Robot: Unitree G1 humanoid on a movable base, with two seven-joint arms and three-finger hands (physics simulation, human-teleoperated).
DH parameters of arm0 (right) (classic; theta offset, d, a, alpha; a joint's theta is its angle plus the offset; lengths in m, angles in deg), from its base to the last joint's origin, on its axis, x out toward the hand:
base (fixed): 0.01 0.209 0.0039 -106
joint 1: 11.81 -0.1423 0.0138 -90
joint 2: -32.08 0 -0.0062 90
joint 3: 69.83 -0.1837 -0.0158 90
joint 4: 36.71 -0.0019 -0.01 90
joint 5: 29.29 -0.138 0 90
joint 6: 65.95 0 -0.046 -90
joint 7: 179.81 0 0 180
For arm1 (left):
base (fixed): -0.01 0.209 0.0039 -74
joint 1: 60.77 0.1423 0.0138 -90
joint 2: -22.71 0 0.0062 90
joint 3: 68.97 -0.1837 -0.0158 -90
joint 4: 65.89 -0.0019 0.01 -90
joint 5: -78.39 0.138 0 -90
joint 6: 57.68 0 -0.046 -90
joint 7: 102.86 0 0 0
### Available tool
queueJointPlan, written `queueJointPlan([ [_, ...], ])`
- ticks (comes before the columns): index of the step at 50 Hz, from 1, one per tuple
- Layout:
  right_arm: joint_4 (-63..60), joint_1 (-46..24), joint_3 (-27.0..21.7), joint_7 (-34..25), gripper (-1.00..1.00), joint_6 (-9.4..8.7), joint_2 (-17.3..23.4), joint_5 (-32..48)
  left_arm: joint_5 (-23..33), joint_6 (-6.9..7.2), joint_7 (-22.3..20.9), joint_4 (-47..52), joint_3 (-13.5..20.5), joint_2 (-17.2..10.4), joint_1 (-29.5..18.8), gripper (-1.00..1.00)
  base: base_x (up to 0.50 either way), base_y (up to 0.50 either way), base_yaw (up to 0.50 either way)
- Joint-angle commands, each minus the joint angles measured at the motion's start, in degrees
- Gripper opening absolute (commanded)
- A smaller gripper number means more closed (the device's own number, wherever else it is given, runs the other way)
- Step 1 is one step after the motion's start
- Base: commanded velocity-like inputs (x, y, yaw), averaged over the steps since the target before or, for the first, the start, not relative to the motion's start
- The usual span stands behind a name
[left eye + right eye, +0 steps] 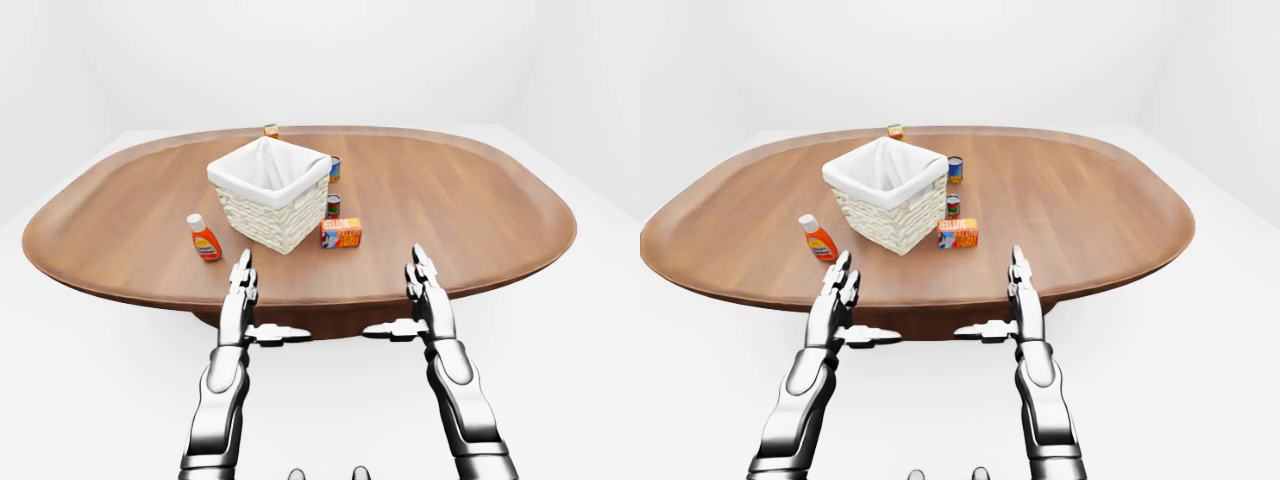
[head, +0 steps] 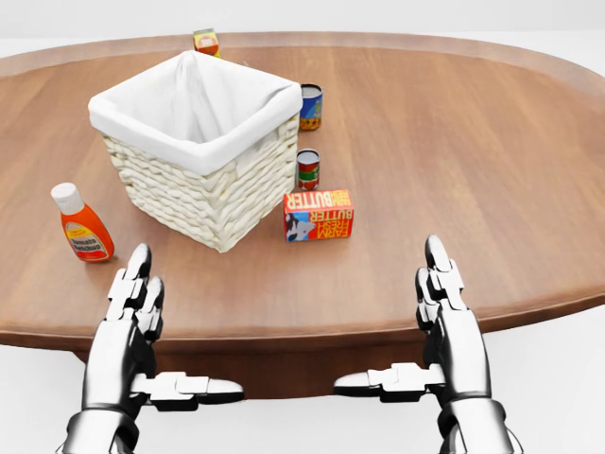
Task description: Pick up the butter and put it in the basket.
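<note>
The butter (image 2: 319,215) lies on the surface (image 2: 492,142) with its long side running left to right, just right of the basket (image 2: 194,151). The right hand (image 2: 444,293) is nearer — the box sits far and a bit left of it. Both hands are wide and hold nothing — the left hand (image 2: 132,298) too.

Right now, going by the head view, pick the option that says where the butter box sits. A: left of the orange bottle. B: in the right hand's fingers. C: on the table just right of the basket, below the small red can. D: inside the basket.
C: the butter box stands on the table right of the basket, below the red can, untouched by either hand.
</note>
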Motion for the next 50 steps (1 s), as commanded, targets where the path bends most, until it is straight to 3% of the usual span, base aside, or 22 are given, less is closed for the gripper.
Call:
queueJointPlan([
  [1,-3.5,1.0,-1.3,-1.7,1.00,-2.59,0.8,-0.5,-2.3,2.86,-4.5,5.3,0.7,-0.7,1.1,1.00,0.00,0.00,0.00],
  [9,-8.8,1.3,-1.3,-2.4,1.00,-4.63,0.9,0.0,-1.7,2.86,-5.5,8.8,1.3,-1.0,0.8,1.00,0.00,0.00,0.00],
  [25,-16.0,-0.1,-1.8,-5.1,1.00,-4.63,1.8,3.2,-2.7,2.86,-9.3,15.1,3.5,-2.8,-3.5,1.00,0.00,0.00,0.00],
  [50,-31.6,-8.1,-8.2,-9.6,1.00,-4.63,5.9,3.9,-5.1,2.86,-8.9,20.5,6.6,-5.0,-9.0,1.00,0.00,0.00,0.00],
])
